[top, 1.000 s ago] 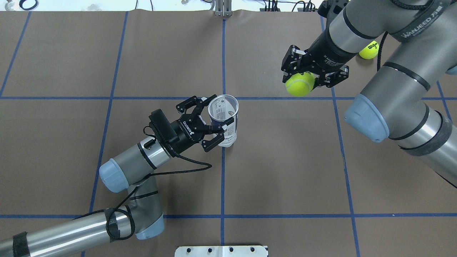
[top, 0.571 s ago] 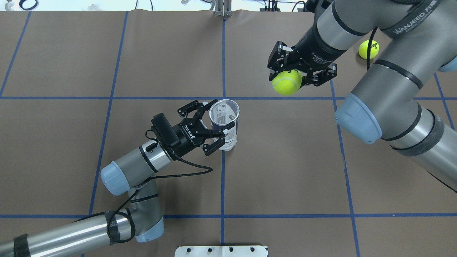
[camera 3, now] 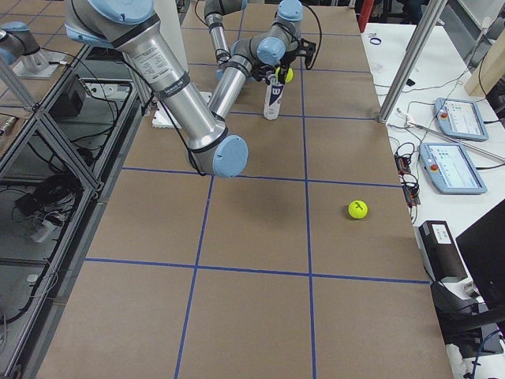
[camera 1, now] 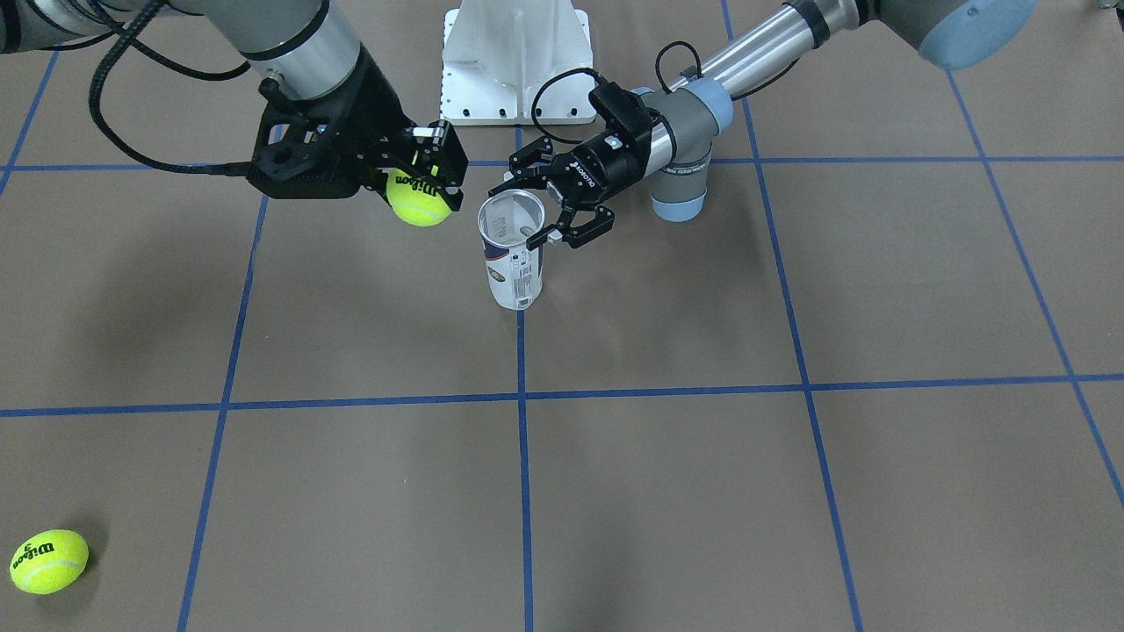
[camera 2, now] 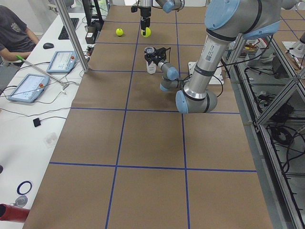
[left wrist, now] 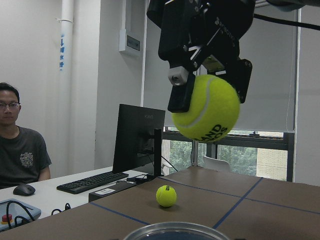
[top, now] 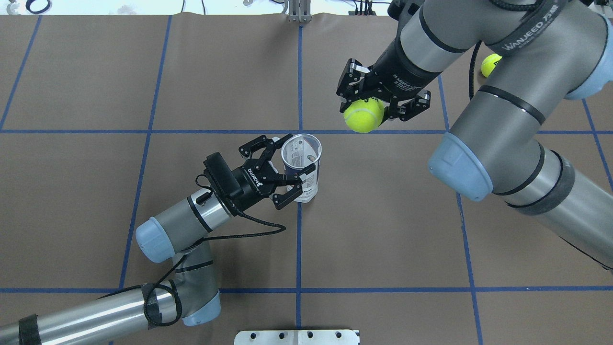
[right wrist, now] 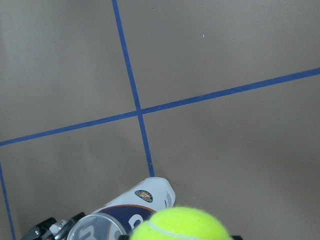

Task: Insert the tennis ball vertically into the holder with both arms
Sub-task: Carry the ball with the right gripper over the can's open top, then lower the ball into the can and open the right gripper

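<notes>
The clear can (camera 1: 514, 263) with its white and navy label stands upright on the table (top: 383, 215), mouth open upward; the left gripper (top: 293, 155) clasps its upper part. The yellow-green tennis ball (top: 363, 116) hangs pinched in the right gripper (top: 366, 109); it is off to one side of the can, apart from it.

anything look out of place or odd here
Only a spare tennis ball lying loose on the table, far from the upright tennis-ball can held by the left end effector. Nothing looks spilled or damaged.
</notes>
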{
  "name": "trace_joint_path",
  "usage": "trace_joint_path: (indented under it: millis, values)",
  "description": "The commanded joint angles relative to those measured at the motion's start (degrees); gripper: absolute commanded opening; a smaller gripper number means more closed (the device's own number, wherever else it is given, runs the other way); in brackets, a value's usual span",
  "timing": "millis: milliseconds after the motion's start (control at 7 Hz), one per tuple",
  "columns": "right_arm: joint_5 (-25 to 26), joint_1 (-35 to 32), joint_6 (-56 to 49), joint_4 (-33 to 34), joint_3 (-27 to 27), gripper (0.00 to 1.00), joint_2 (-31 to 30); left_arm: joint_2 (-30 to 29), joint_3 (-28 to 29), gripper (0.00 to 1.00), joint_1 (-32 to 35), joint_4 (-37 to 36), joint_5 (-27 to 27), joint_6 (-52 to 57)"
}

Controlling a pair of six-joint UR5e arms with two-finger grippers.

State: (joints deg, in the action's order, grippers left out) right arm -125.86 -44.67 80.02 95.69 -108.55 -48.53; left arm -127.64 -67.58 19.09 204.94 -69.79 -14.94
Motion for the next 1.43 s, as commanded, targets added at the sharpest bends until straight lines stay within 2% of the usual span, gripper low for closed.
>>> trace_joint_path:
  millis: [0, 286, 571, 1286]
  values:
    - [4.38, 4.14, 2.58, -0.07, 0.71, 0.00, 1.24, -0.07, 0.00, 0.77, -0.19, -0.06, 0.00, 0.00]
    - [7.01, 6.69, 3.73, -0.07, 0.71, 0.00, 1.85, -0.07, 0.08, 0.78, -0.19, -0.06, 0.00, 0.00]
    - [7.29, 7.14, 4.09, -0.07, 2.54, 0.00, 3.35, -0.07, 0.08, 0.80, -0.19, -0.06, 0.00, 0.00]
    - [7.29, 7.23, 4.09, -0.07, 2.55, 0.00, 3.53, -0.24, -0.09, 0.88, -0.37, 0.29, 0.00, -0.17]
